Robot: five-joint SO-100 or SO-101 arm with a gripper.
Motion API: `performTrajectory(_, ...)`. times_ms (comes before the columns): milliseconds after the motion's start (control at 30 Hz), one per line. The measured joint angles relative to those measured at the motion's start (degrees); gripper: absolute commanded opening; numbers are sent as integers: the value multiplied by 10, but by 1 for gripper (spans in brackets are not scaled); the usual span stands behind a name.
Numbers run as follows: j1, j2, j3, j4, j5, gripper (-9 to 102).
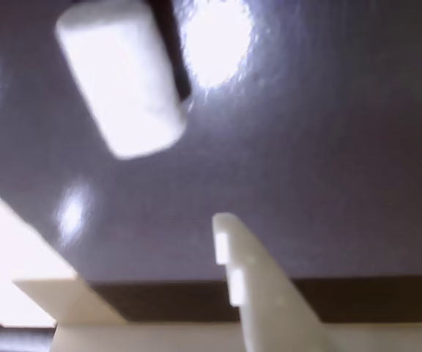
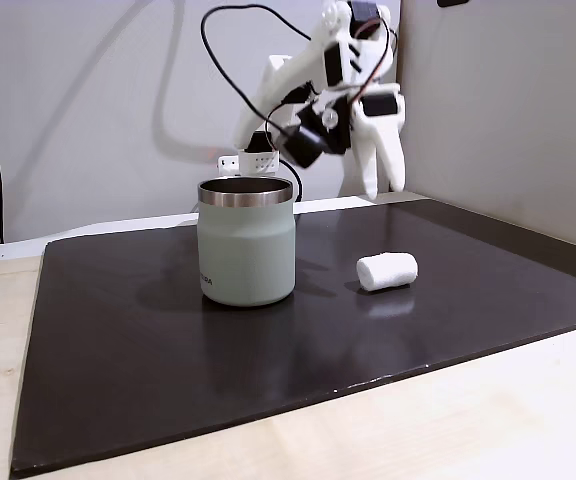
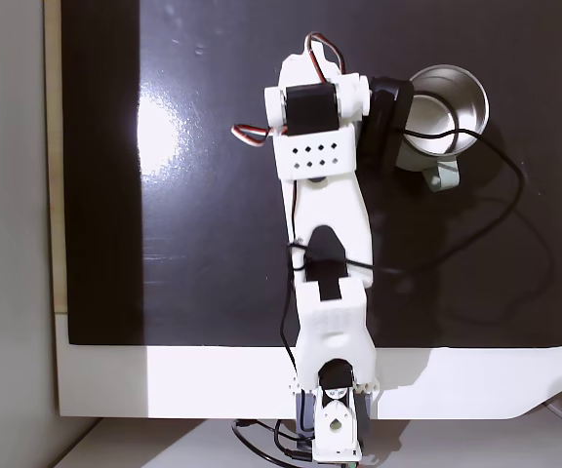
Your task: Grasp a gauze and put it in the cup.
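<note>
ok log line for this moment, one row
stage: approach | small white fabric roll: lying on black mat, not held | mint-green steel-rimmed cup: upright | pincer: above mat, holding nothing, jaw state unclear

One small white cylindrical roll of soft gauze [image 2: 387, 271] lies on one glossy black rectangular mat [image 2: 168, 370]. One pale mint-green cylindrical cup with a shiny steel rim [image 2: 246, 243] stands on the same mat. One white plastic robot arm with black motors [image 3: 322, 253] is there, on one pale wooden bench [image 2: 468, 420]
</note>
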Motion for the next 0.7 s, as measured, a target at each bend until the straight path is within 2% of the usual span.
performTrajectory(367,4,-145,-133,-6,-5,41)
performTrajectory(700,-8,-249,-188,-11,-2,38)
